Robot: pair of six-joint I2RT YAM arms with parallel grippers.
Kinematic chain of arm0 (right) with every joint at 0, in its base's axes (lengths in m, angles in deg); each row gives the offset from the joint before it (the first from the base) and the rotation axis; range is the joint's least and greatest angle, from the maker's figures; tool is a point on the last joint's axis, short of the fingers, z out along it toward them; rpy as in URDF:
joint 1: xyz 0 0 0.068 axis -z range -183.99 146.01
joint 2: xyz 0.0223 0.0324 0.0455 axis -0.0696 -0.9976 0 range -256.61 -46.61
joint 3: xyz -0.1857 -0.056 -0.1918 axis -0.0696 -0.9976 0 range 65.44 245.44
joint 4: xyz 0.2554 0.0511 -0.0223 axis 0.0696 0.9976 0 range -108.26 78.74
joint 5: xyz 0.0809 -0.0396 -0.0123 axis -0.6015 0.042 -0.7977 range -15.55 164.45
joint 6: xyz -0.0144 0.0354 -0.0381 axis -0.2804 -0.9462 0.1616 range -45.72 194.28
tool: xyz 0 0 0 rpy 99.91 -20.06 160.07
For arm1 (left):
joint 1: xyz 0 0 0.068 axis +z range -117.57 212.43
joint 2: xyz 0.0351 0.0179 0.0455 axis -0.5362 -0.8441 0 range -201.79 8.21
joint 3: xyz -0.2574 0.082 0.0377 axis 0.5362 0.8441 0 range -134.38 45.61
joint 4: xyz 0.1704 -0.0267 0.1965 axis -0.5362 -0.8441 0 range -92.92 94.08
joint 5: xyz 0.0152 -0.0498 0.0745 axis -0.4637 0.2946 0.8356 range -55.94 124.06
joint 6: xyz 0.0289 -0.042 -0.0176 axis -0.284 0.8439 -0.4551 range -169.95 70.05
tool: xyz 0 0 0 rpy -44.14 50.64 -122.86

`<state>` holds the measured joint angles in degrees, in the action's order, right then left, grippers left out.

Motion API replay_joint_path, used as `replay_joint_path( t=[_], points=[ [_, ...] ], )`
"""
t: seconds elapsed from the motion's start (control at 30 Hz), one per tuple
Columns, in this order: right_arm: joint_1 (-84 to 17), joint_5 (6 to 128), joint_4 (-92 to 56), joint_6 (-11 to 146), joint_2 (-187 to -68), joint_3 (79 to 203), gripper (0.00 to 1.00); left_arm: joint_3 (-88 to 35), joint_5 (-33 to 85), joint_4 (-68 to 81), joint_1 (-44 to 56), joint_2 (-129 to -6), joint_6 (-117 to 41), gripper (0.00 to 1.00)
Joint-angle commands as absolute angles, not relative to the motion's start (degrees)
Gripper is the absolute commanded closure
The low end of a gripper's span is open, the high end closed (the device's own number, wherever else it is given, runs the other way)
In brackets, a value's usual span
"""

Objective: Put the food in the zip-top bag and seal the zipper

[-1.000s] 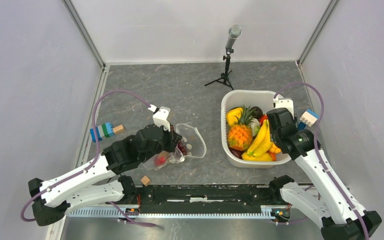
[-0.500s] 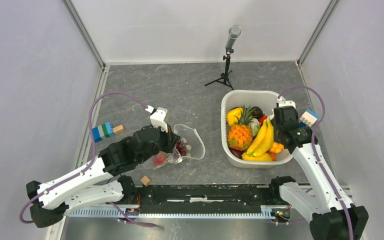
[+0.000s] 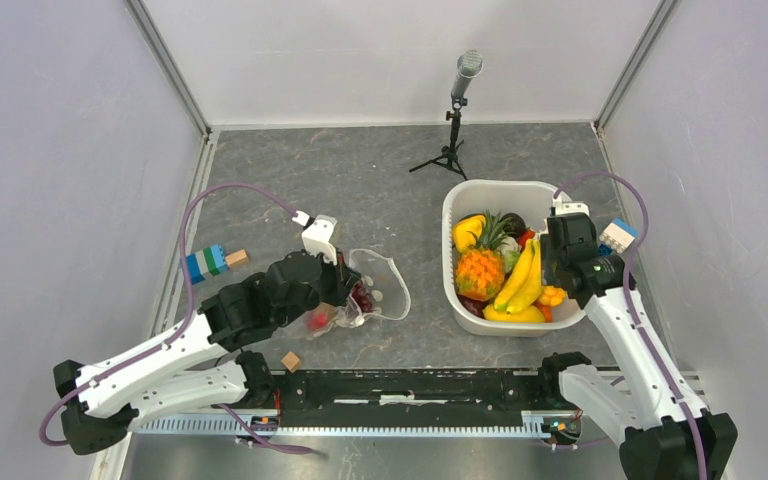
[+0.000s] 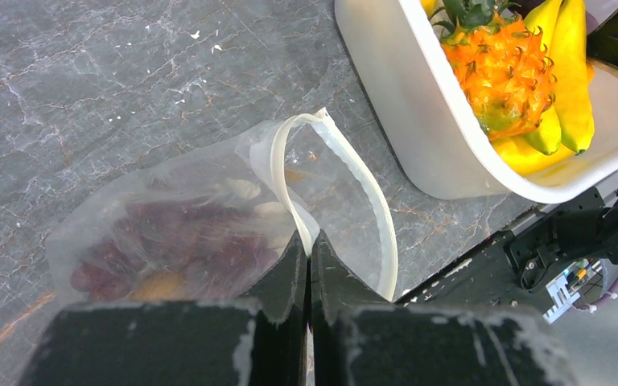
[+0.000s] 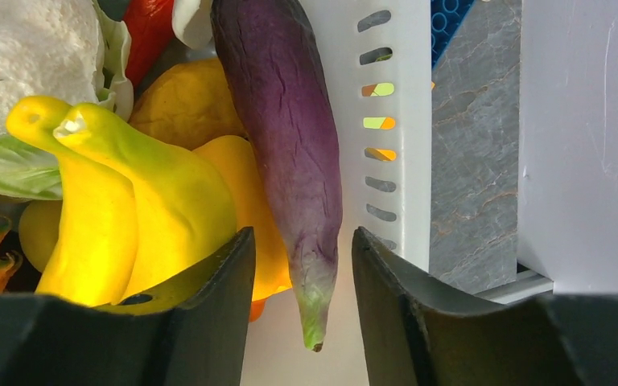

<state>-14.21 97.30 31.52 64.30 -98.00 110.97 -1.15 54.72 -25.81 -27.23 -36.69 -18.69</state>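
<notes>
The clear zip-top bag (image 3: 378,288) lies on the table left of centre, its mouth open, with dark purple and red food inside (image 4: 169,249). My left gripper (image 4: 308,245) is shut on the near side of the white zipper (image 4: 354,181); in the top view it (image 3: 352,290) sits at the bag's left edge. My right gripper (image 5: 303,261) is open, its jaws either side of the tip of a purple aubergine (image 5: 290,121) beside yellow bananas (image 5: 113,201) and white cauliflower (image 5: 32,48). In the top view it (image 3: 558,272) hangs over the basket's right side.
The white basket (image 3: 490,188) holds a pineapple (image 3: 479,272), bananas (image 3: 523,280) and other food. A microphone stand (image 3: 452,130) is behind it. Building blocks lie at the left (image 3: 205,263) and right (image 3: 617,236). A wooden cube (image 3: 290,360) lies near the front rail.
My right arm lowered the gripper a little over the basket's right side and turned it slightly. My left gripper barely moved, still shut on the bag edge.
</notes>
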Motion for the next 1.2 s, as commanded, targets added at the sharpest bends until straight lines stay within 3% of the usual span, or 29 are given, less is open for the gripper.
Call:
replay_joint_path(
  t=[0.0,0.23,0.43,0.53,0.73,0.87,1.07,1.17],
  points=[
    [-13.98,96.56,29.90,64.60,-98.51,111.45,0.47,-1.76,55.04,-24.15,-27.25,-36.59,-19.89,0.98],
    [-14.01,95.17,29.29,64.87,-99.71,110.70,0.61,-1.67,54.74,-24.04,-27.25,-37.26,-19.85,0.98],
    [-13.94,98.97,30.66,64.37,-98.42,113.04,0.87,-1.23,54.71,-24.04,-27.23,-36.79,-19.79,0.98],
    [-13.96,102.08,30.96,64.08,-95.59,116.04,0.92,-1.23,54.80,-24.04,-27.18,-36.76,-19.76,0.98],
    [-14.01,99.92,27.57,64.26,-87.99,121.49,0.92,-1.59,54.85,-23.62,-27.14,-37.70,-19.75,0.98],
    [-14.02,85.09,22.41,66.43,-84.63,122.16,0.91,-1.72,54.62,-23.10,-27.15,-38.26,-19.64,0.98],
    [-14.00,48.77,8.41,63.38,-82.50,115.03,0.92,-1.67,54.80,-22.77,-27.16,-38.71,-19.44,0.98],
    [-14.16,41.55,6.44,63.87,-83.32,112.29,0.92,-1.76,54.71,-22.55,-27.16,-38.98,-19.11,0.98]
  ],
)
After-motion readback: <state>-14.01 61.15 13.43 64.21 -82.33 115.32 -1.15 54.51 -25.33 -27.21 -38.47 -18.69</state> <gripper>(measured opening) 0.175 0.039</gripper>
